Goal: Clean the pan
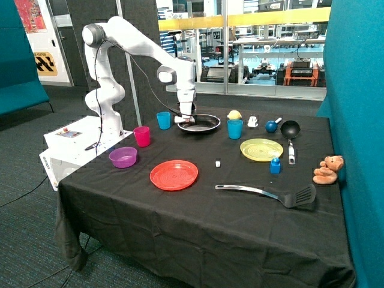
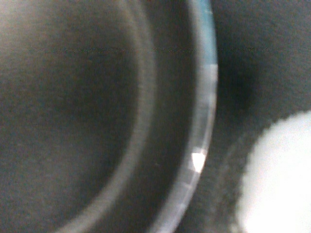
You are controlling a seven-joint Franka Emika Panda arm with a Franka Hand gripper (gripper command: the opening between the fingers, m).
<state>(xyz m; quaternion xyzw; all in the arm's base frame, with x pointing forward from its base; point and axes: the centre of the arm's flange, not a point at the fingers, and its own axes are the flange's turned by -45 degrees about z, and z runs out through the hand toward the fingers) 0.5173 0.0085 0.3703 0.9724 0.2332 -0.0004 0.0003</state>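
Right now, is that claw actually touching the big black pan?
Cannot tell. In the outside view the claw sits low over the pan by its rim, hiding any gap. The wrist view shows the pan's inside and rim, no contact.

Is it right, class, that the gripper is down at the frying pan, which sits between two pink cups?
Not quite. The gripper is at the pan, but the cups on either side, one and the other, are blue, as the outside view shows.
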